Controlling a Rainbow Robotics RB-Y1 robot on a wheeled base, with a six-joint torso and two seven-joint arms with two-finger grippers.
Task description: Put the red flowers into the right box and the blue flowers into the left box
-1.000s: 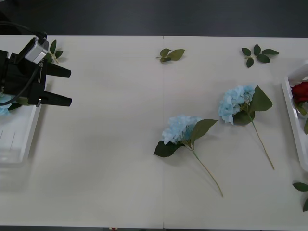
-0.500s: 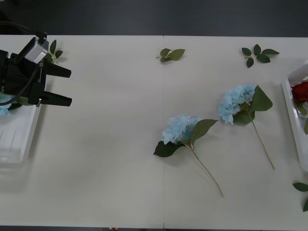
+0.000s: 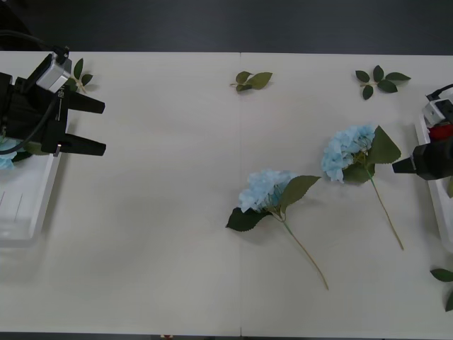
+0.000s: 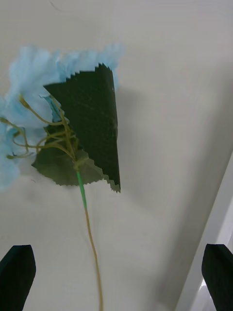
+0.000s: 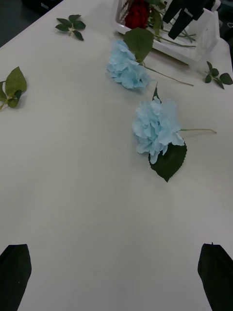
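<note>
left pincer (image 3: pixel 99 127): spread wide, empty, over left box (image 3: pixel 28 205) inner edge
right pincer (image 3: pixel 396 168): fingers wide apart, empty, by right box (image 3: pixel 427 164), beside nearer bloom
blue flowers (image 3: pixel 352 152): two lying mid-worktop (image 3: pixel 156 212)
red flowers (image 5: pixel 137 13): in right box

Tabletop (image 3: pixel 156 234): off-white, matte, evenly lit, with a thin seam running front to back through its middle. Floor (image 3: pixel 226 25): dark grey, seen as a band beyond the tabletop's far edge. Loose green leaf sprigs (image 3: pixel 253 80) lay scattered along the far side.
</note>
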